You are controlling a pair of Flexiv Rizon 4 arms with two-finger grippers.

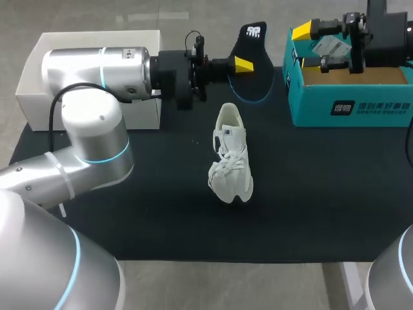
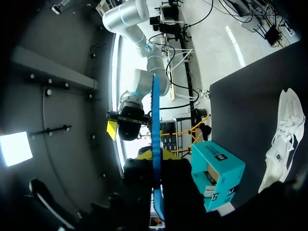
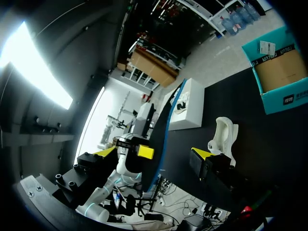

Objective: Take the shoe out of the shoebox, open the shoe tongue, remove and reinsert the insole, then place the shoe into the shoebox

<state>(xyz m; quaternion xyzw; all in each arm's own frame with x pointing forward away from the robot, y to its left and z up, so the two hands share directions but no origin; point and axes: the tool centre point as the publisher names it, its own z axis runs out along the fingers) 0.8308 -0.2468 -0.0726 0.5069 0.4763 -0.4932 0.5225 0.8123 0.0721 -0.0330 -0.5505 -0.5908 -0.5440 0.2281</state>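
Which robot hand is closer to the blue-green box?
Right. The right hand is over the box's end; the left hand is off to the side, past that end.

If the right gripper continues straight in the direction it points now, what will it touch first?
Most likely the black insole, which the left gripper holds up ahead of the right gripper. How far apart they are is unclear.
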